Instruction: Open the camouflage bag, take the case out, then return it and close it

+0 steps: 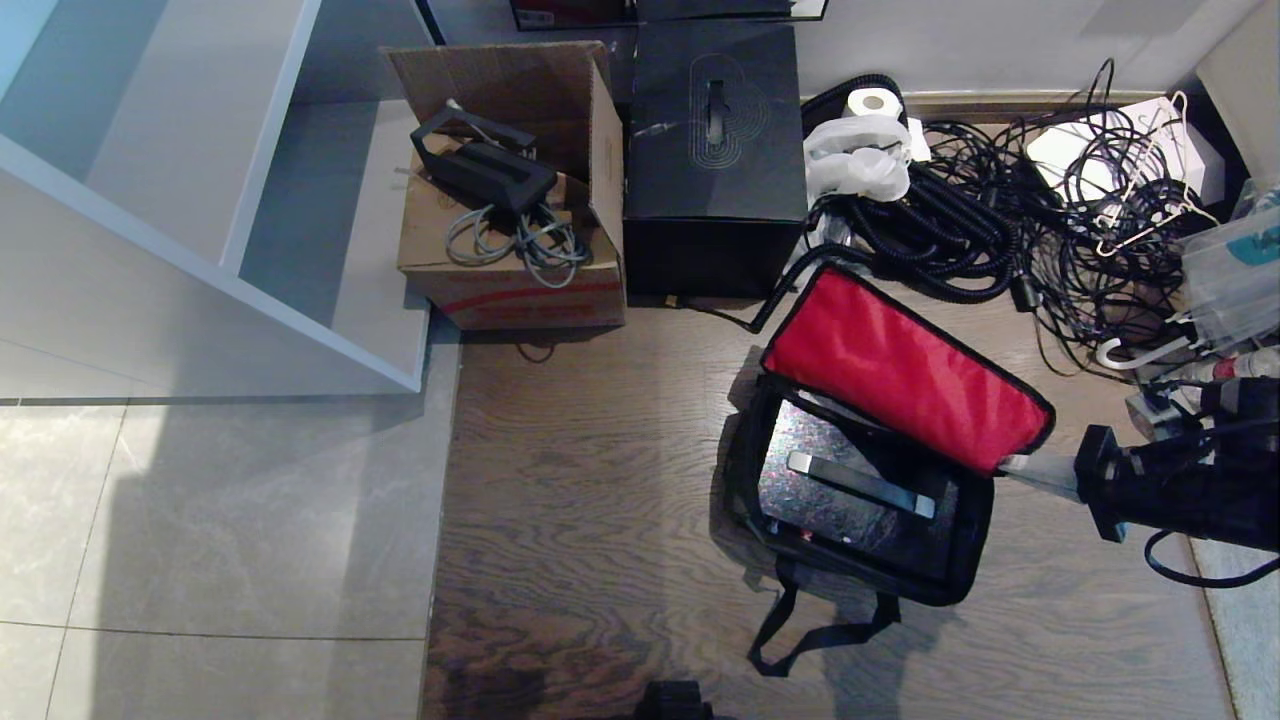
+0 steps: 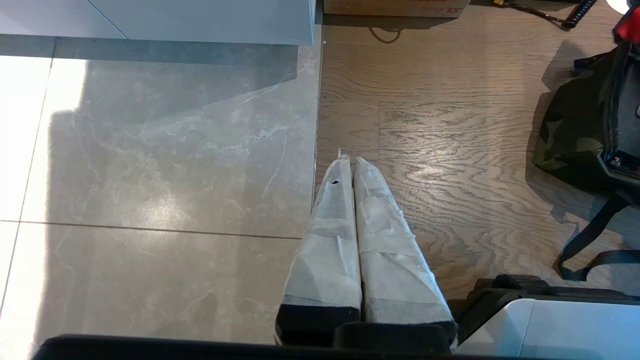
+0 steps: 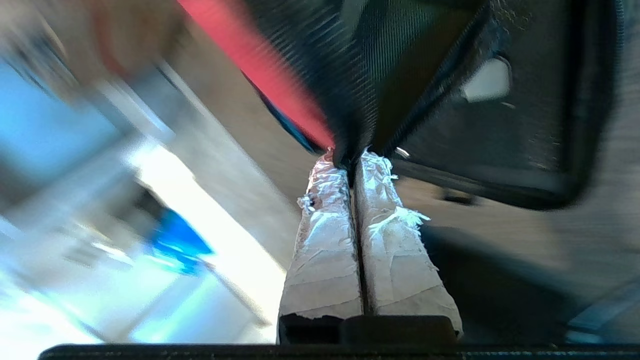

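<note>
right gripper (image 1: 1010, 466) pressed together, pinching lid corner of the open bag (image 1: 960, 560). case (image 1: 850, 490) lies inside bag, at 9 o'clock of gripper. left gripper (image 2: 348, 162) closed, parked over floor.

Wood floor (image 1: 600, 480) beside grey tiles (image 1: 220, 540)

On the wood: open camouflage bag (image 1: 960, 570), cardboard box (image 1: 520, 280), black cube box (image 1: 712, 150), tangled cables (image 1: 1010, 220).
</note>
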`<state>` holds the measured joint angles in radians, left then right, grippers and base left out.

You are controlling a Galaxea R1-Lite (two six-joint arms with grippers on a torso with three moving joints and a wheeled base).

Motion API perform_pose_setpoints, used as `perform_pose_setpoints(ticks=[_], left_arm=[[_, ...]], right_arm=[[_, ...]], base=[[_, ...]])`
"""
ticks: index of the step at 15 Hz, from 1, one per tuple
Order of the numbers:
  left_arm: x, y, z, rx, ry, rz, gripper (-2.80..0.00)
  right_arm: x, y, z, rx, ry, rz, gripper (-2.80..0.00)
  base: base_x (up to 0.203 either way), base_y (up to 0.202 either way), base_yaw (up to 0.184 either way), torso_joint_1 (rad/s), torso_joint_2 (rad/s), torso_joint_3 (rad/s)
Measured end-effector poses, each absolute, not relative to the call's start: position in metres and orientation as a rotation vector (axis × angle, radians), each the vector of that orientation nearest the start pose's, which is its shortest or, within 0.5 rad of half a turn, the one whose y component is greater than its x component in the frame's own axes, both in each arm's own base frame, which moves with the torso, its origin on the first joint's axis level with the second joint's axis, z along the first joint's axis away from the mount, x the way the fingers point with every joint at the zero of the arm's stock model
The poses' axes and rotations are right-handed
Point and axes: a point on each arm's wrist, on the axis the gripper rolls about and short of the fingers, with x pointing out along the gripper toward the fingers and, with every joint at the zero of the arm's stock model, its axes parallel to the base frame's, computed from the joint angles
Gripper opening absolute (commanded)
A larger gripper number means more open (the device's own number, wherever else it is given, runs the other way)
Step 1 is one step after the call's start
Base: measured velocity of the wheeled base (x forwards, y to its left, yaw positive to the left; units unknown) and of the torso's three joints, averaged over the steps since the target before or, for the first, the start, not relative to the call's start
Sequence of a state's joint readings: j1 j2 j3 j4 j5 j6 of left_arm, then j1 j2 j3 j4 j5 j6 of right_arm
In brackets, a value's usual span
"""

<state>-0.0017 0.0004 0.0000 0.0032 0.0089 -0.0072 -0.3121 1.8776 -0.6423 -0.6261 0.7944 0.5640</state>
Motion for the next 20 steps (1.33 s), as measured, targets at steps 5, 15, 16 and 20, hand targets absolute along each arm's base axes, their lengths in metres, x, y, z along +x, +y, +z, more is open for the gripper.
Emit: perform_pose_setpoints(ticks=[5, 15, 16, 20], left_arm=[[-0.023, 0.000, 0.075, -0.007, 0.003, 0.008, -2.80], [-0.023, 0.000, 0.075, -0.007, 0.004, 0.007, -2.80], [-0.023, 0.000, 0.075, -0.007, 0.004, 0.007, -2.80], [-0.023, 0.000, 0.075, -0.008, 0.004, 0.007, -2.80]], right_arm=[[0.247, -0.068, 0.072, 0.516, 0.696, 0.344, -2.80], [0.192, -0.065, 0.078, 0.308, 0.757, 0.386, 0.00], [0.185, -0.065, 0.085, 0.307, 0.745, 0.369, 0.00], [0.150, -0.057, 0.115, 0.239, 0.692, 0.246, -2.80]], base=[[0.000, 0.000, 0.000, 0.000, 0.00, 0.000], [0.000, 0.000, 0.000, 0.000, 0.00, 0.000], [0.000, 0.000, 0.000, 0.000, 0.00, 0.000], [0.000, 0.000, 0.000, 0.000, 0.00, 0.000]])
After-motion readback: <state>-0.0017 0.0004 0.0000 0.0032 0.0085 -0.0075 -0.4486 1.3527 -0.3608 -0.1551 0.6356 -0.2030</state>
